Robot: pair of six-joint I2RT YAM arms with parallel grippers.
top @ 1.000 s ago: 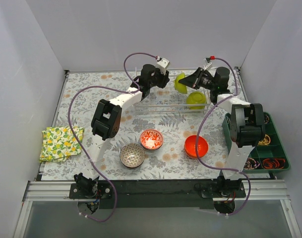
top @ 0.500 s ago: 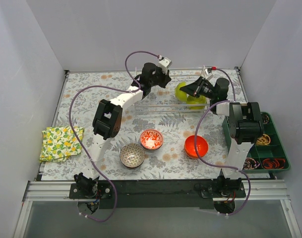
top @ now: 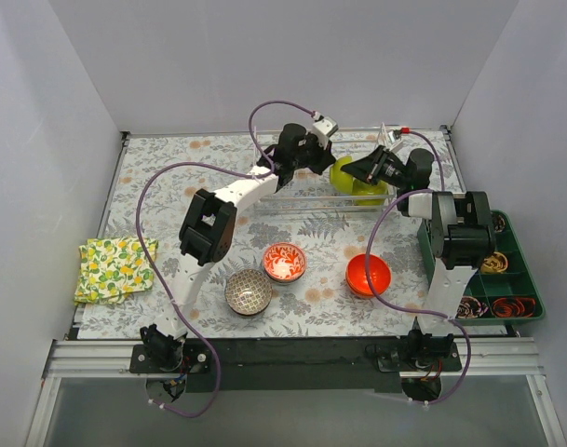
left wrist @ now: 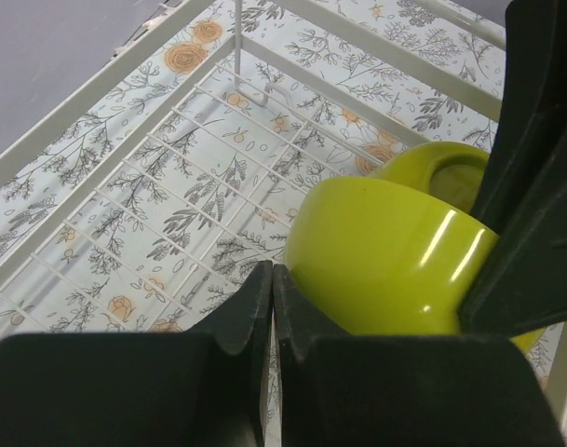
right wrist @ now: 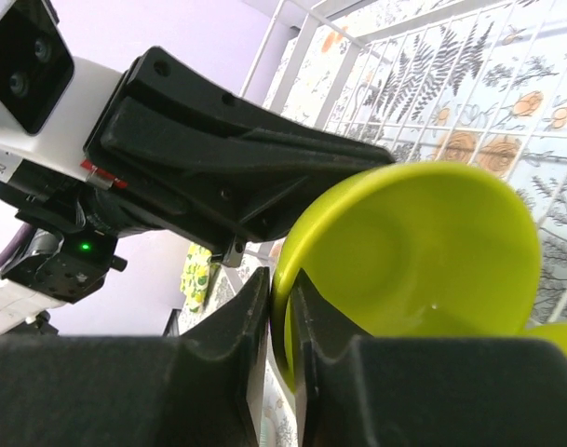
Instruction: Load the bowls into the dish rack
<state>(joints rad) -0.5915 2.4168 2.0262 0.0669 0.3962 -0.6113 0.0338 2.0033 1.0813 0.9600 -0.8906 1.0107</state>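
My right gripper (top: pixel 356 170) (right wrist: pixel 281 296) is shut on the rim of a lime-green bowl (top: pixel 342 175) (right wrist: pixel 423 251) and holds it tilted over the right end of the dish rack (top: pixel 288 194) (right wrist: pixel 432 93). A second lime-green bowl (top: pixel 369 191) (left wrist: pixel 451 175) stands in the rack just to the right of it. My left gripper (top: pixel 318 160) (left wrist: pixel 272 279) is shut and empty, its tips right beside the held bowl (left wrist: pixel 385 270). A red-and-white patterned bowl (top: pixel 284 263), a brown-and-white patterned bowl (top: pixel 249 291) and an orange-red bowl (top: pixel 368 275) sit on the table.
A dark green compartmented tray (top: pixel 520 270) with small items lies at the right edge. A yellow-green patterned cloth (top: pixel 115 267) lies at the left. The rack's wire floor (left wrist: pixel 171 186) is bare left of the lime bowls. Walls enclose the table.
My right gripper has brought the lime-green bowl down to the rack beside the other lime bowl. My left gripper has moved right along the rack towards it.
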